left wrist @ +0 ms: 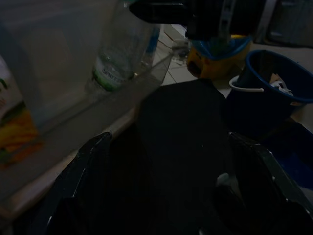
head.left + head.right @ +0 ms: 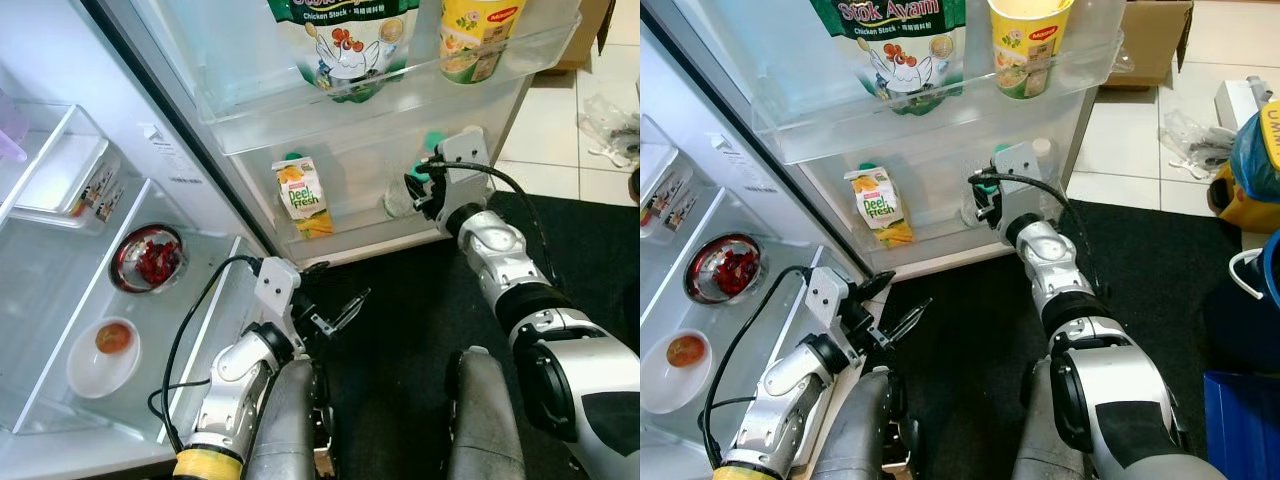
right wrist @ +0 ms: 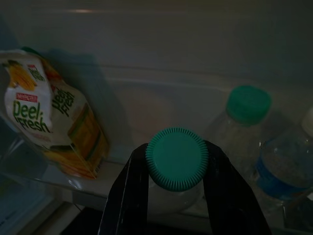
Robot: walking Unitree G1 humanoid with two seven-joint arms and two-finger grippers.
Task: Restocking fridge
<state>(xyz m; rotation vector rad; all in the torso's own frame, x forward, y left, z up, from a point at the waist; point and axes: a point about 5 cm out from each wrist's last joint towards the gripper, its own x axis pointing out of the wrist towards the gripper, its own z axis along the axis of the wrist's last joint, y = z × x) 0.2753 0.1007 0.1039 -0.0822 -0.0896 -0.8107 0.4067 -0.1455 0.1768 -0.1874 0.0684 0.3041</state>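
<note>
Restocking is partly done: right gripper [image 3: 177, 169], jaws clamped on a clear green-capped plastic bottle [image 3: 177, 159], holds it in the lowest door shelf [image 2: 330, 230], beside the yellow juice carton [image 2: 301, 196]. Left gripper [image 2: 335, 300] hangs open below that shelf.

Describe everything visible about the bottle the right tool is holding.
The bottle is clear plastic with a ribbed green screw cap, closed. It stands upright in the lower shelf of the open fridge door, right of the Peel Fresh juice carton and beside another green-capped bottle. The right tool grips it at the cap, one black finger on each side. A green label marked Spritzer shows on its body in the left wrist view. Its base is hidden.
</note>
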